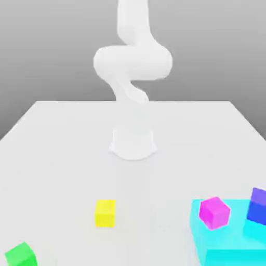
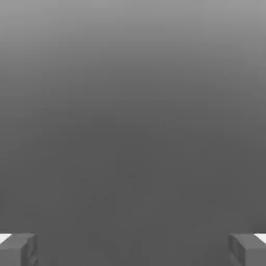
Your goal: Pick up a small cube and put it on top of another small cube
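The small green cube (image 1: pixel 21 255) lies nearest the camera, at about 7 o'clock in the exterior view, resting on the white desk (image 1: pixel 62 156). Going rightward, a yellow cube (image 1: pixel 105 213) sits at about 6 o'clock, well apart from the green one. Farther right, at about 4 o'clock, a magenta cube (image 1: pixel 214 212) rests tilted on a cyan block (image 1: pixel 228 247), with a blue-purple cube (image 1: pixel 257 206) beside it at the frame's edge. The white arm (image 1: pixel 132 65) rises from its base at 12 o'clock. In the hand view the tool (image 2: pixel 133 249) is released, its fingers (image 2: pixel 18 249) spread wide and grasping nothing.
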Controlling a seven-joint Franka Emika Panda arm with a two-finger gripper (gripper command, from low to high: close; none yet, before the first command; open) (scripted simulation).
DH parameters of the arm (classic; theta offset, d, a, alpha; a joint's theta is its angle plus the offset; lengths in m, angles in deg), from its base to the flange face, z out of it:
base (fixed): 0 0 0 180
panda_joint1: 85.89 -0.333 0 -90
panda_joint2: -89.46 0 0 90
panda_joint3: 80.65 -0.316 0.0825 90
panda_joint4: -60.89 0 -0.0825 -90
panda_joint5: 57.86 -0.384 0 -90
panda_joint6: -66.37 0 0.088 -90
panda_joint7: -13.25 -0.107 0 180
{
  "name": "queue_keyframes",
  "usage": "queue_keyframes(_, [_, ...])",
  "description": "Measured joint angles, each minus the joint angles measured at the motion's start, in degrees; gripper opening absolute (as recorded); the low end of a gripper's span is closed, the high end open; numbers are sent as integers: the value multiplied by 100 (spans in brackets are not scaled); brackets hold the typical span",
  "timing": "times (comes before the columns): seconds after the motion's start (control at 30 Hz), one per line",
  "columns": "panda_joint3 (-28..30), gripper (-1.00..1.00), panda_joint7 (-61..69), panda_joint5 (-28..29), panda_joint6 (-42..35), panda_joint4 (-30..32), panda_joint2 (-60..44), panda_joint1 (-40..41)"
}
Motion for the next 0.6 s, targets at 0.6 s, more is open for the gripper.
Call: queue_keyframes(0.6, [835,0,-483,-671,952,-286,-3775,561])
